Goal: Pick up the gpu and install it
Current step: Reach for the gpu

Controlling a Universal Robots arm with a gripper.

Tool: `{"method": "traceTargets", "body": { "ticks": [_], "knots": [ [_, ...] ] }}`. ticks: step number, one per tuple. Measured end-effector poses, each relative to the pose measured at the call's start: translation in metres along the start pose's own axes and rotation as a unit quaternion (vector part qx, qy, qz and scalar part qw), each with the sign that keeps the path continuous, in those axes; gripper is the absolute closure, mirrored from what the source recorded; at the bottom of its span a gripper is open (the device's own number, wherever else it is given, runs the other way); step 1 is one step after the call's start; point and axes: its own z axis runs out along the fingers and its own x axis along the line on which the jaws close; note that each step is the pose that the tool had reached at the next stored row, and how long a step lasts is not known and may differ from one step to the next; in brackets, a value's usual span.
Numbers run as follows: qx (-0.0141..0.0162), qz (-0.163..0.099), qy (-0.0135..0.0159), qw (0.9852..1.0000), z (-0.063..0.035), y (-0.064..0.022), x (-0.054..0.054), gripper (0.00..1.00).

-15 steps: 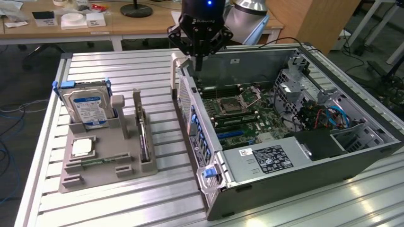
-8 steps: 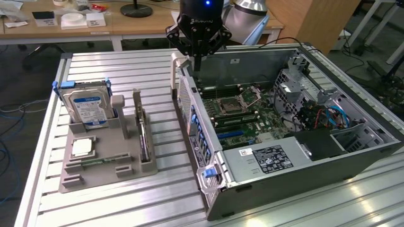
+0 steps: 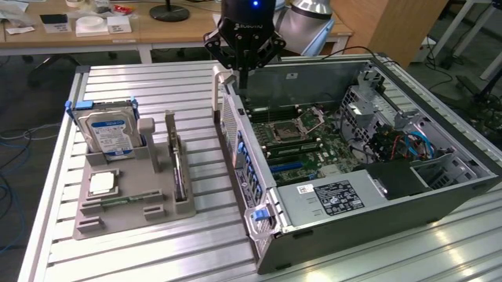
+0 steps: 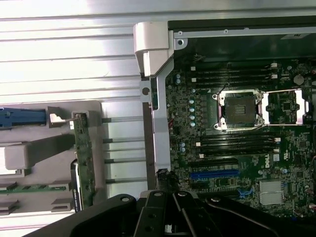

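Note:
The gpu (image 3: 178, 171) stands on its long edge in a slot of the grey holder tray (image 3: 129, 218), at the exterior view's left of the open computer case (image 3: 368, 194). In the wrist view the gpu (image 4: 84, 160) shows edge-on as a thin green-dark strip. My gripper (image 3: 243, 81) hangs above the far corner of the case, over the motherboard's (image 4: 237, 143) edge and well away from the gpu. Its fingers (image 4: 173, 212) are shut with nothing between them.
The tray also carries a silver hard drive with a blue label (image 3: 110, 134), a CPU (image 3: 102, 183) and a memory stick (image 3: 117, 201). The case's raised side wall (image 3: 235, 147) stands between tray and motherboard. A desk with small items sits behind.

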Motion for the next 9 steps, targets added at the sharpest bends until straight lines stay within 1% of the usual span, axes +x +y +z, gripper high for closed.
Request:
{"method": "traceTargets", "body": {
  "ticks": [9],
  "knots": [
    [0.0, 0.0, 0.0001, 1.0, 0.0, -0.0003, 0.0044, 0.89]
  ]
}}
